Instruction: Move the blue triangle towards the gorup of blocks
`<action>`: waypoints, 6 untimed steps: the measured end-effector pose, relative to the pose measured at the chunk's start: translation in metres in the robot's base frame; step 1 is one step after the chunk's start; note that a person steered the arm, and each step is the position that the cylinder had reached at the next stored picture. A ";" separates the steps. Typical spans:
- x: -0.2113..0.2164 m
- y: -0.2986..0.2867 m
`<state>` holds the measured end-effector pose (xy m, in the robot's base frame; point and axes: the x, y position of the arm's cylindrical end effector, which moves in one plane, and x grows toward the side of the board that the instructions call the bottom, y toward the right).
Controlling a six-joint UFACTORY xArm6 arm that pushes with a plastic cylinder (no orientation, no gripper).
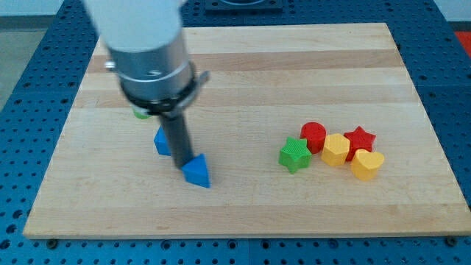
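Resting my tip [183, 165] against the blue triangle [197, 173], well left of the green star [294, 154].

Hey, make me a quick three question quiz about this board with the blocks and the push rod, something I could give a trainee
1. True or false: my tip sits at the upper-left edge of the blue triangle.
2. Which block of the group lies nearest the blue triangle? A) yellow heart B) green star C) red star
3. Fill in: a second blue block lies partly hidden behind the ____.

Key
1. True; the rod meets the triangle on the side away from the group.
2. B; it is the group's leftmost block, with the red round block and yellow hexagon-like block farther to the view's right.
3. rod
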<state>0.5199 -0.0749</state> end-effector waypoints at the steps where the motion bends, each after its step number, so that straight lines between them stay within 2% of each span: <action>1: 0.013 0.017; 2: 0.027 -0.024; 3: 0.040 0.011; 4: 0.045 0.103; 5: 0.055 0.143; 6: 0.056 0.137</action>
